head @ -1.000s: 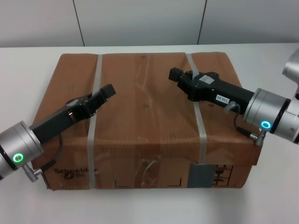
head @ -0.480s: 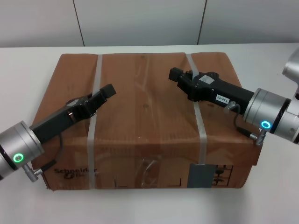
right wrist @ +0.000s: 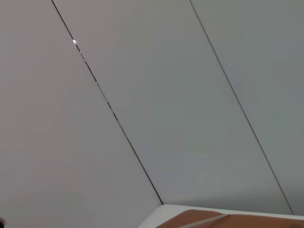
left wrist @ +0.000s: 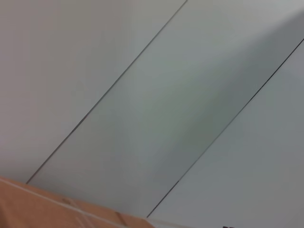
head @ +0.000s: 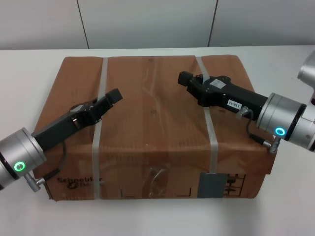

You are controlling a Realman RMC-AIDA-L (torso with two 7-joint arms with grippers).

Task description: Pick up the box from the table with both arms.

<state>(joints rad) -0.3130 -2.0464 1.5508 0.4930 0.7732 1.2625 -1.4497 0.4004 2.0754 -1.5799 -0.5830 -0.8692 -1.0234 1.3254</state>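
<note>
Near edge first: the box (head: pixel 152 128) sits flat on the table (head: pixel 29 64), its front face toward the robot with black print at the lower left, a grey label (head: pixel 212 185) at the lower right, and some clear tape in the middle. Left gripper (head: pixel 114 95) is over the box's near-left top, next to the left strap (head: pixel 100 120), pointing inward and away; it looks slim and closed up, holding nothing, but I can't really tell the finger gap from this angle. Right gripper (head: pixel 183 78) is over the top further back on the right, just beside the right strap (head: pixel 209 123), pointing inward toward the left one; finger state not readable either, nothing in it. Can't tell whether either is touching the cardboard or just above it. Handling guess: big flat carton, far too wide for either jaw, so this is a squeeze-and-lift between two arms, not a pinch. Cardboard is stiff at edges and corners, but the top panel looks a bit dished and creased, so it'll flex if pressed mid-panel. Weight unknown; strapping suggests it's not empty. Surface has decent friction, straps slicker. I'd press on the opposite left and right side walls, low and level, even force. Both wrist views show only wall panels (left wrist: pixel 152 95) beyond a sliver of box edge.
</note>
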